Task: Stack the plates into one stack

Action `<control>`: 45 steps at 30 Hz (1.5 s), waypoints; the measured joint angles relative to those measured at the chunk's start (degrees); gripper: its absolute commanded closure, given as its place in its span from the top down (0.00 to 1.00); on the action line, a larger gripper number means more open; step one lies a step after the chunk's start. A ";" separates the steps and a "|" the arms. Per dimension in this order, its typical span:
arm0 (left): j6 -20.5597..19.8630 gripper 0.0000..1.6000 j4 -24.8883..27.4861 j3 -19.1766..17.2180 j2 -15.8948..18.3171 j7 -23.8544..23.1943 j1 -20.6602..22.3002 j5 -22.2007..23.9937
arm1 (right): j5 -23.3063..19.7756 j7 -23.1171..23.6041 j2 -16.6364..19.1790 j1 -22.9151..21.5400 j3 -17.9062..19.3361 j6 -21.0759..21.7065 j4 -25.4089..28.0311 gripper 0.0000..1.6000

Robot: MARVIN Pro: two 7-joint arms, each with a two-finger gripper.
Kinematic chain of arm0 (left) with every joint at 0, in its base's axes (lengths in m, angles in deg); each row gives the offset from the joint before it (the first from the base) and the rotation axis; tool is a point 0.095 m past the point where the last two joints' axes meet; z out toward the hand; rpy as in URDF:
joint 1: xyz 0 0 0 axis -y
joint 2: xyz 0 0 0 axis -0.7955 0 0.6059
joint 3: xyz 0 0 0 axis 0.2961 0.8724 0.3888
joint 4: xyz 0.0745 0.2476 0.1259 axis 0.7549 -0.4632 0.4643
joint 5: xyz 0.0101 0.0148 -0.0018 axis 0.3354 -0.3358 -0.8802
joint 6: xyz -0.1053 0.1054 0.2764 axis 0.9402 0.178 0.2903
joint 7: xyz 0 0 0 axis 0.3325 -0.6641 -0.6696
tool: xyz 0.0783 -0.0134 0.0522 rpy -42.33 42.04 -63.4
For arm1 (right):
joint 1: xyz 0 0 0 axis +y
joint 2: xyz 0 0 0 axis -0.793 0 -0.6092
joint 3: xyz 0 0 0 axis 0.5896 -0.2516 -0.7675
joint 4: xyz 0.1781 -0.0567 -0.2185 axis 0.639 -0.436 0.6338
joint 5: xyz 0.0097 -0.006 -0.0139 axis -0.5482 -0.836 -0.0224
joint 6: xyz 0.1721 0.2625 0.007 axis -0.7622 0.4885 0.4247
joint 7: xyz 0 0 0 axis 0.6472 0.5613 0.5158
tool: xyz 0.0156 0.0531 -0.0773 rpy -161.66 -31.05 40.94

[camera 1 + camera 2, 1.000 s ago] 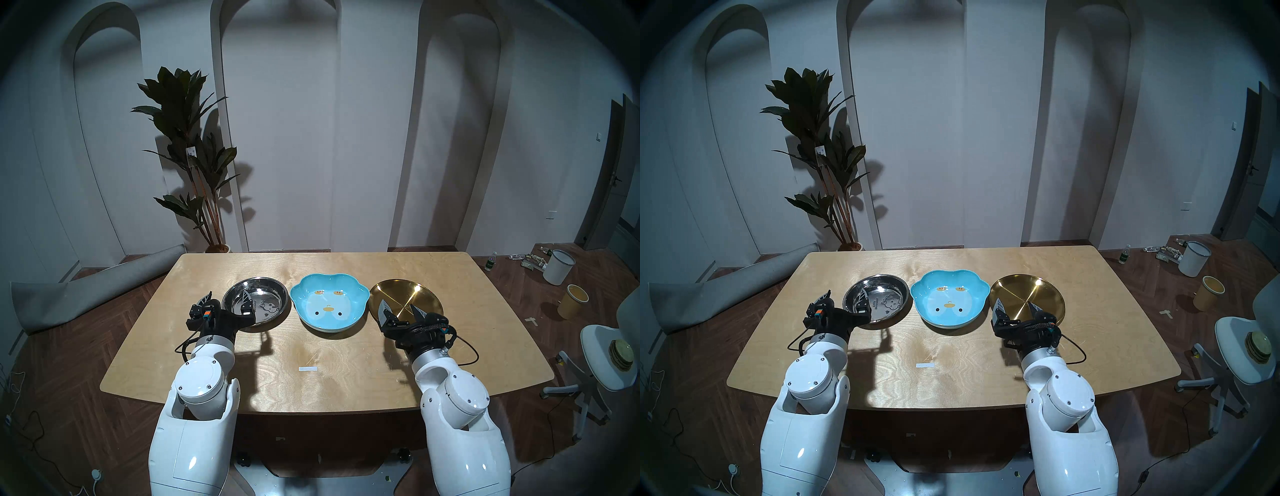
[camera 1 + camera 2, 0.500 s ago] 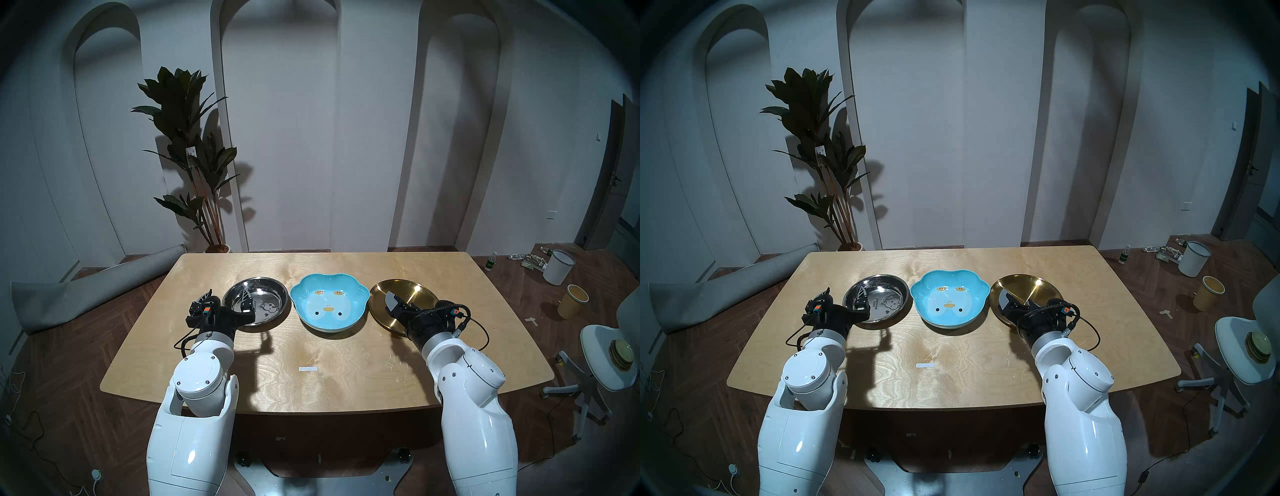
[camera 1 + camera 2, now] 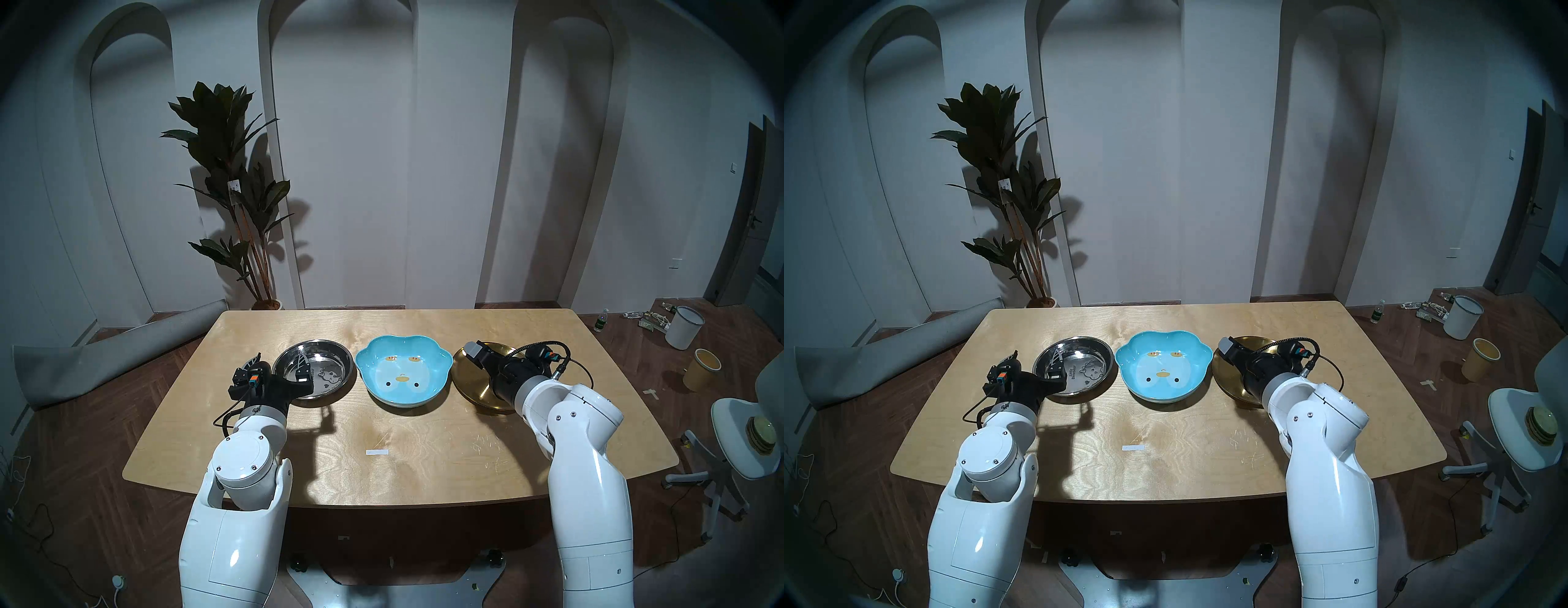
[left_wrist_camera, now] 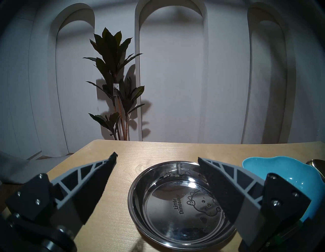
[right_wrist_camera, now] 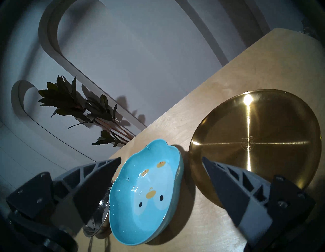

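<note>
with the right pincer (image 5: 161,177) spread empty over the flat round gold metal plate and the blue lobed ceramic chick-face dish (image 5: 149,191) beside, a glancing grip might chip it.

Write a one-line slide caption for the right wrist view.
Open right gripper hovering over the gold plate, with the blue chick-face dish beside it on the wooden table.
</note>
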 measured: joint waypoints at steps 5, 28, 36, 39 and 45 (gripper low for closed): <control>0.00 1.00 0.05 0.05 0.10 0.00 0.00 0.07 | -4.38 -5.22 -0.06 -2.29 0.88 4.09 -0.22 1.00; 0.00 1.00 0.13 0.19 0.37 0.03 0.01 0.30 | -29.17 -22.15 -0.88 -8.90 -2.64 7.64 -4.65 1.00; 0.00 1.00 0.13 0.23 0.48 0.03 0.02 0.41 | -33.04 -27.54 -1.35 -10.51 -2.53 6.50 1.26 1.00; 0.00 1.00 0.13 0.24 0.51 0.03 0.02 0.44 | -35.32 -30.42 -1.35 -10.57 -1.94 5.81 3.30 1.00; 0.00 1.00 0.13 0.27 0.58 0.06 0.03 0.49 | -41.90 -37.96 -1.05 -8.80 -1.85 2.55 6.25 1.00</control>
